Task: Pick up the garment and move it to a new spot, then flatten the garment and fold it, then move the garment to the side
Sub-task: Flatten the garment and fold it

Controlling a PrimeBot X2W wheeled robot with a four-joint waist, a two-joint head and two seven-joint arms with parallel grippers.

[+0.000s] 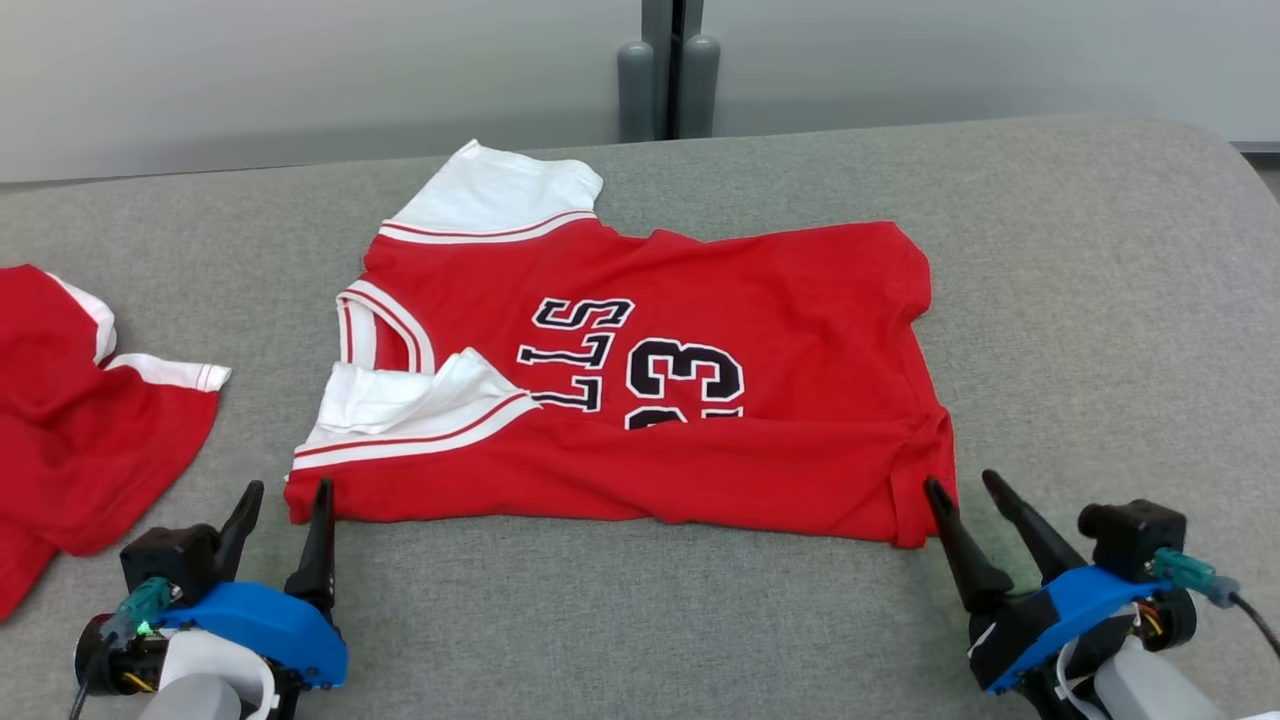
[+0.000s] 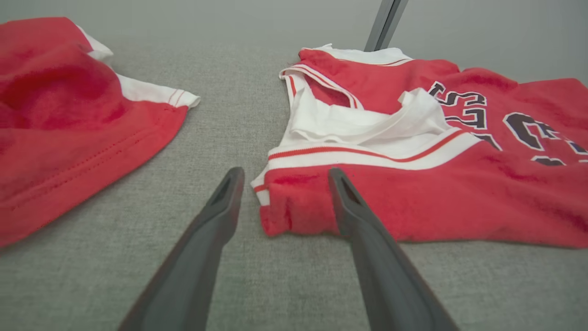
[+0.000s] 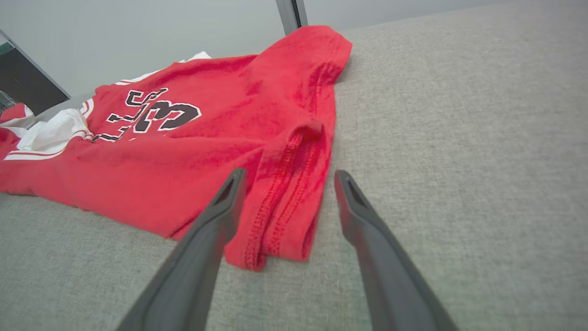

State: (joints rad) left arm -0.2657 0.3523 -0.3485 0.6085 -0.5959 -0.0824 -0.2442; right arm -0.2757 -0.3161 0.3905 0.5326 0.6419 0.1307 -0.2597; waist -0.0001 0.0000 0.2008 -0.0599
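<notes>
Garment, a red jersey with white sleeves, lies folded on the middle of the grey table. In the head view the left gripper sits low at its near left corner and the right gripper at its near right corner, both forearms reaching forward, jaws apart. A second red garment lies well to the left.

In the left wrist view the left gripper straddles the garment corner, jaws spread wide and clamping nothing.

In the right wrist view the right gripper points forward, nearly level, at the stitched hem corner of the garment, which lies loose between the parted jaws.
</notes>
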